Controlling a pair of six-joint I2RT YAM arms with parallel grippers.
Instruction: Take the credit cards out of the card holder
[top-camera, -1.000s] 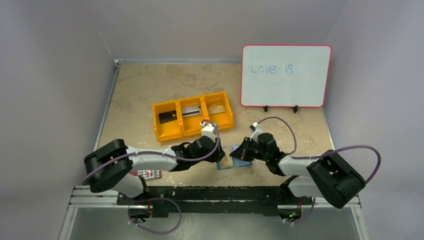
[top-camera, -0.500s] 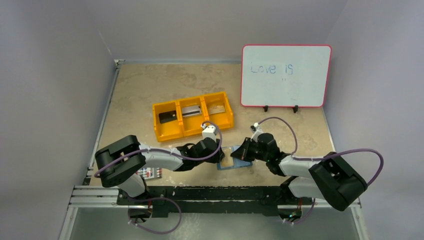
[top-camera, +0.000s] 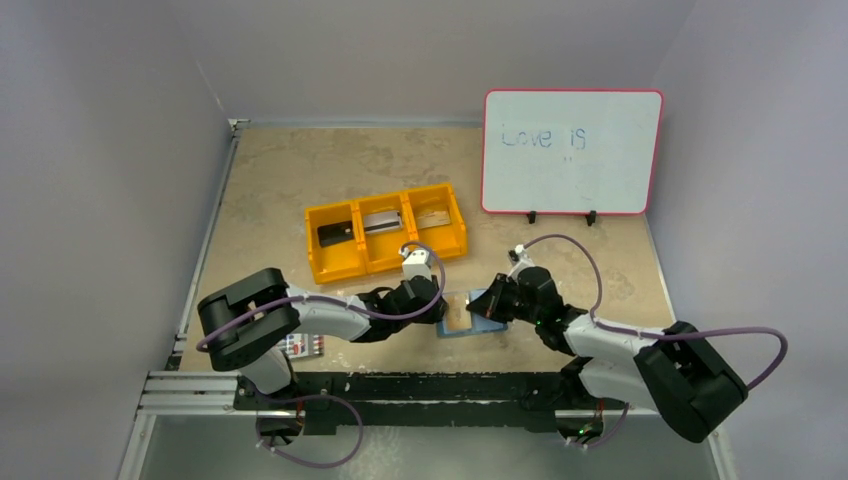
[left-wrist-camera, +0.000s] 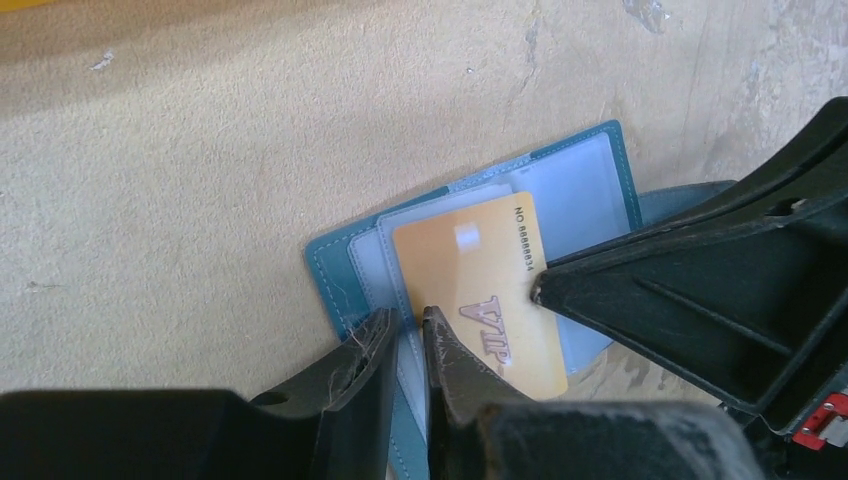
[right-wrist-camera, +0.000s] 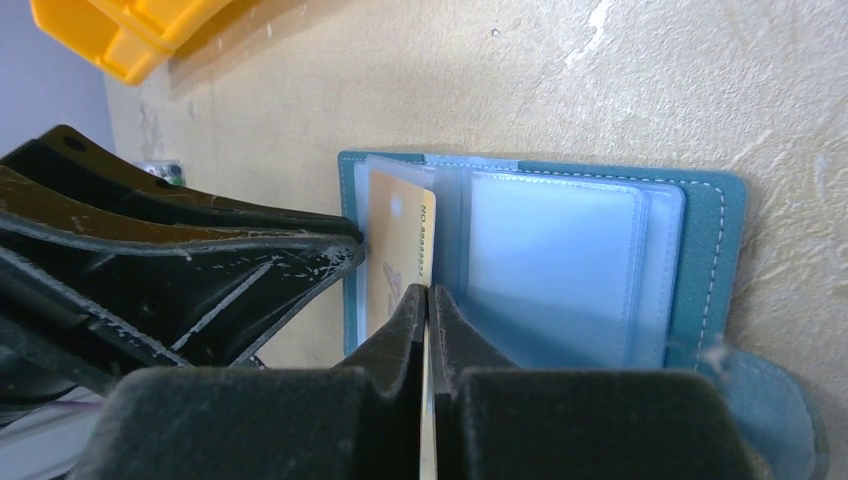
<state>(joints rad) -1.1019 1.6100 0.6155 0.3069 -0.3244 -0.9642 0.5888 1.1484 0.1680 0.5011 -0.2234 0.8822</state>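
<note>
Marker pack (top-camera: 300, 346) at the near edge of the table (top-camera: 300, 170), left of centre, partly under the left arm. Just beyond, by the middle of that edge, card holder (right-wrist-camera: 712, 240) lying open, pale sleeves up, gold card (left-wrist-camera: 480, 270) among them. Left gripper (left-wrist-camera: 408, 318) narrowed to a slit astride the card's left edge, not visibly clamped. Right gripper (right-wrist-camera: 427, 295) pressed shut, tips against the card's long edge (pinching or merely pushing, cannot tell). Farther back, toward the centre, orange bin (top-camera: 330, 270): black card (top-camera: 335, 233), silver-grey card (top-camera: 380, 221), tan card (top-camera: 433, 217), one per compartment. Whiteboard (top-camera: 570, 150) upright at the far right edge.
</note>
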